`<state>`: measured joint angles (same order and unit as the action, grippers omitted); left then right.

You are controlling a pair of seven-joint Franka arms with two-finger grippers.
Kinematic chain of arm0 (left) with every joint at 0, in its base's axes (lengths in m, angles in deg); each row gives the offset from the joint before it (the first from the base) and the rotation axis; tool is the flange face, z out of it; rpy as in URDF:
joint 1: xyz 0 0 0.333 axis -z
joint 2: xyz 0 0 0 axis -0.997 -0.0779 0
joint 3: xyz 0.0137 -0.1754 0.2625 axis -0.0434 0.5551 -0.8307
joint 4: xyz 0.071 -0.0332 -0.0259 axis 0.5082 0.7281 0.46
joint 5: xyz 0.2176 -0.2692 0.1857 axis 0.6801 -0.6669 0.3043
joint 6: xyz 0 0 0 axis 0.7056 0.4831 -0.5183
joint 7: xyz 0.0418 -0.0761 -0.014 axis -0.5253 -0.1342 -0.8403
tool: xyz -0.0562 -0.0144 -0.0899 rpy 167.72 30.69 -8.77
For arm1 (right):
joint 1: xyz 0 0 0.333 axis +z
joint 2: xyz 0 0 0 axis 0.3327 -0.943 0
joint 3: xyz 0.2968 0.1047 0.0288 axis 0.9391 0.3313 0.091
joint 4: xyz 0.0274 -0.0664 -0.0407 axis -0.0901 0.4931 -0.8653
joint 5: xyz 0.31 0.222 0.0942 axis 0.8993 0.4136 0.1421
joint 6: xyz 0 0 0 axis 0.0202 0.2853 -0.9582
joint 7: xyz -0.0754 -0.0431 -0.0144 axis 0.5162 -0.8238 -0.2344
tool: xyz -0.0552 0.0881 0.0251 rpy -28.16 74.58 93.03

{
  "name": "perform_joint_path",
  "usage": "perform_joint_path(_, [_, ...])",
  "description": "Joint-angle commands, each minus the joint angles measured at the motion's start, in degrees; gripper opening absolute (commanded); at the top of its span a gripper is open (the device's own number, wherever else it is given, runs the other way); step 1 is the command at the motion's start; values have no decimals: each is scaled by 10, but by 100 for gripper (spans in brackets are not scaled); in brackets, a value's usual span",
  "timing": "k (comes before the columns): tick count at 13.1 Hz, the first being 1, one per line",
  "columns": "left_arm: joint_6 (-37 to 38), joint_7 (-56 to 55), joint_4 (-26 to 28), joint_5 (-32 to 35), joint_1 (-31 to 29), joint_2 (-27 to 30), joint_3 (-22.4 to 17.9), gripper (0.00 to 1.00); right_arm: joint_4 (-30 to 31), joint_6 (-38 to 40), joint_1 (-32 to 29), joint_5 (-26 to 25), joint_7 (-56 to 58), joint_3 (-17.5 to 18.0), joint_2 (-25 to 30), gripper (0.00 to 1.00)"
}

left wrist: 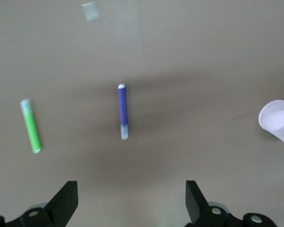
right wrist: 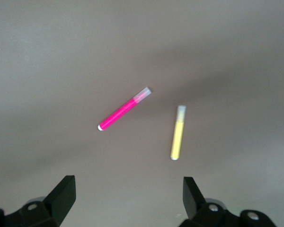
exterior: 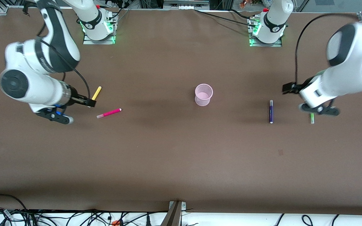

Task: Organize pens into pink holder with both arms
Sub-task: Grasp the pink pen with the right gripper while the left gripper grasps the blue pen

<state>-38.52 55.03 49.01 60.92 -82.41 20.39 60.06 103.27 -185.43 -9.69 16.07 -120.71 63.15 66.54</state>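
Note:
The pink holder (exterior: 203,94) stands upright and empty at the table's middle; it also shows in the left wrist view (left wrist: 279,122). The purple pen (exterior: 271,111) (left wrist: 123,111) and green pen (exterior: 312,118) (left wrist: 31,126) lie toward the left arm's end. The green pen is partly hidden under the left arm's wrist in the front view. The yellow pen (exterior: 96,93) (right wrist: 178,133) and magenta pen (exterior: 109,113) (right wrist: 123,109) lie toward the right arm's end. My left gripper (exterior: 286,88) (left wrist: 131,189) is open and empty over the table by the purple pen. My right gripper (exterior: 91,102) (right wrist: 128,187) is open and empty over the yellow pen's end.
The brown table (exterior: 181,163) has a small pale mark (exterior: 280,152) nearer the front camera than the purple pen. The arm bases (exterior: 98,28) (exterior: 267,29) stand along the edge farthest from the camera. Loose cables (exterior: 74,218) lie off the edge nearest the camera.

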Motion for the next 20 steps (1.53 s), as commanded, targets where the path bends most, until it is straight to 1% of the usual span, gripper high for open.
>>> perform_joint_path(1, [-66,12,-20,29,43,-76,1,100,12,-69,26,16,-72,2,-56,100])
perform_joint_path(2, [-77,11,-8,39,57,-84,0,100,12,-95,29,29,-89,2,-78,100])
perform_joint_path(3, [-103,8,14,57,57,-86,1,100,12,-116,32,44,-102,2,-98,100])
perform_joint_path(4, [-148,7,57,60,52,-82,1,100,19,-139,38,51,-119,2,-114,100])
perform_joint_path(5, [-207,7,105,64,49,-76,-1,100,33,-165,40,52,-132,2,-123,99])
perform_joint_path(6, [-278,6,157,85,47,-68,-4,100,54,-189,40,52,-138,2,-126,98])
perform_joint_path(7, [-345,6,200,114,30,-65,-4,100,72,-206,40,52,-138,2,-126,97])
perform_joint_path(8, [-402,6,232,120,9,-68,-2,100,92,-224,39,53,-139,2,-126,95])
perform_joint_path(9, [-449,8,261,121,1,-72,-2,100,113,-241,39,53,-139,1,-125,94])
perform_joint_path(10, [-486,8,282,121,1,-81,-2,100,131,-257,38,53,-138,1,-124,93])
perform_joint_path(11, [-497,8,283,121,1,-91,-2,100,145,-273,38,53,-138,1,-123,91])
perform_joint_path(12, [-498,11,280,121,1,-97,-2,100,157,-293,38,53,-138,1,-124,86])
perform_joint_path(13, [-498,11,279,120,-7,-98,-2,100,163,-304,38,52,-138,1,-125,77])
perform_joint_path(14, [-499,11,276,121,-16,-105,-1,100,163,-304,37,52,-133,1,-126,64])
perform_joint_path(16, [-500,11,248,119,-19,-127,-1,100,160,-304,34,52,-129,1,-127,40])
perform_joint_path(17, [-500,11,243,116,-25,-130,0,97,158,-302,33,53,-129,1,-127,26])
perform_joint_path(18, [-500,11,244,115,-32,-131,0,87,158,-301,33,53,-129,2,-127,14])
perform_joint_path(19, [-499,10,244,115,-31,-135,0,75,158,-300,33,55,-128,2,-127,5])
perform_joint_path(20, [-500,7,242,112,-32,-136,0,73,154,-299,34,58,-126,2,-127,0])
